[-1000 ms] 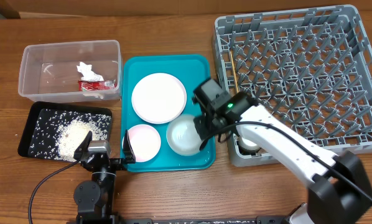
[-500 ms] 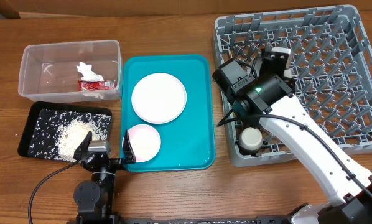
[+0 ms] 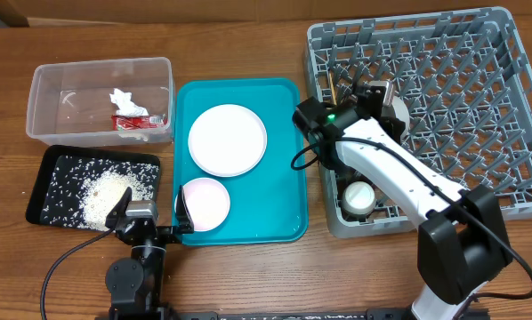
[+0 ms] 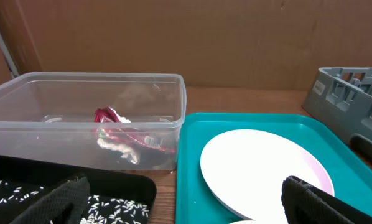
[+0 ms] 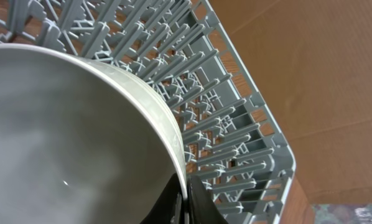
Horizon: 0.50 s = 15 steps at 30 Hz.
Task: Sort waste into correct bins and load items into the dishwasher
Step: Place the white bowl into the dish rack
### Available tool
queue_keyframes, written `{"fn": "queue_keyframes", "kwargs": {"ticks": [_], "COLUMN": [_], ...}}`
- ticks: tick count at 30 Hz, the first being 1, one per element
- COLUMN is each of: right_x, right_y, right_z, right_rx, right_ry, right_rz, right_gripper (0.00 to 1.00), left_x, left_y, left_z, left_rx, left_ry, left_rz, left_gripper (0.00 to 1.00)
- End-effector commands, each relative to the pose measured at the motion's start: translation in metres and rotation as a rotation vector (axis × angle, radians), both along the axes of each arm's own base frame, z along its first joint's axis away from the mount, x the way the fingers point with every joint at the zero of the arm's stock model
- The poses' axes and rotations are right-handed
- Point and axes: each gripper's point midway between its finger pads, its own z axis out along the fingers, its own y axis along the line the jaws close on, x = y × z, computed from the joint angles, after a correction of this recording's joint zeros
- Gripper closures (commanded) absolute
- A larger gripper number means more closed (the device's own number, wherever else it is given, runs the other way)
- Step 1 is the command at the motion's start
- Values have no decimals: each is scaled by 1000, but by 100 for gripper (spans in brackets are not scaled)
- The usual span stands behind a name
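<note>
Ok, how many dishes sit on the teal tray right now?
2. A round white plate in the far half of the teal plastic tray; a small white bowl in its near-left corner. None looks hidden.

Table (image 3: 248, 276): brown wood grain. Dish rack (image 3: 479, 107): grey, lattice grid of pegs. Large tray (image 3: 288, 178): teal. Plate (image 3: 228, 139): white. Small bowl (image 3: 205, 203): white, faint pink tint. Cup (image 3: 357, 197): white. Tub (image 3: 97, 64): clear; wrapper (image 3: 137, 121) inside red, tissue (image 3: 124, 98) white. Shallow tray (image 3: 45, 164): black, speckled with white rice grains (image 3: 106, 196). Grey bowl (image 5: 68, 137): pale grey, glossy. Left fingers (image 4: 55, 202): black. Right arm (image 3: 399, 173): white, black joints, green light.
</note>
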Motion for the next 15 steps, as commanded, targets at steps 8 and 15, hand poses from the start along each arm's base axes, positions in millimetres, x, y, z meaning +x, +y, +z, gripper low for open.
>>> {"fn": "queue_keyframes", "kwargs": {"ticks": [8,15], "right_x": [-22,-33], "right_y": [42,45], "right_z": [-20,-19], "right_rx": [75,83], "right_ry": [58,56], "right_rz": [62,45], "right_gripper": [96,95], "left_x": [0,0], "left_y": [1,1], "left_z": [0,0], "left_rx": [22,22], "left_ry": [-5,-5], "left_rz": [1,1], "left_gripper": [0,0]}}
